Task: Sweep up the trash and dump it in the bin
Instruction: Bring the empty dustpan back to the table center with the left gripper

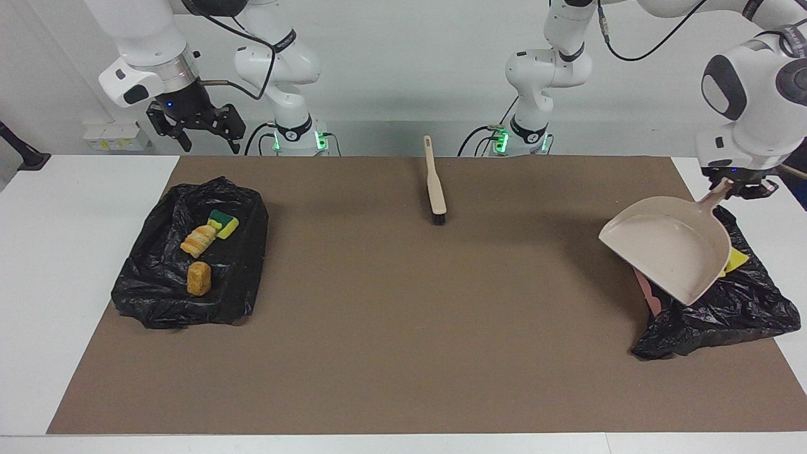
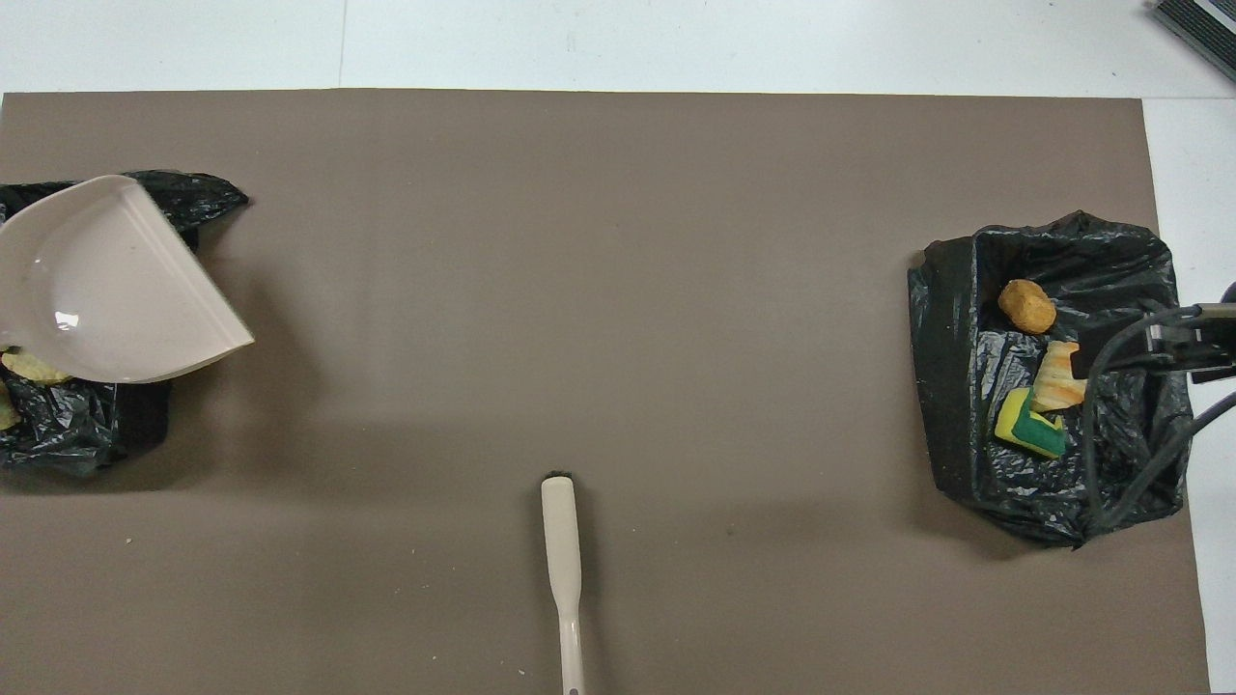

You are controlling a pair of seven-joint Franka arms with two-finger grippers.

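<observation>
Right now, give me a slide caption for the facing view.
Left gripper holds the empty beige plastic dustpan above a black-lined bin; open right gripper waits.

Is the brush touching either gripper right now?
Apart. In the facing view the brush lies alone on the mat; the left gripper holds the dustpan and the right gripper hangs open above a bin.

dustpan (image 1: 668, 252) hiding most trash (image 1: 736, 260), brush (image 2: 564, 579) handle cropped
</observation>
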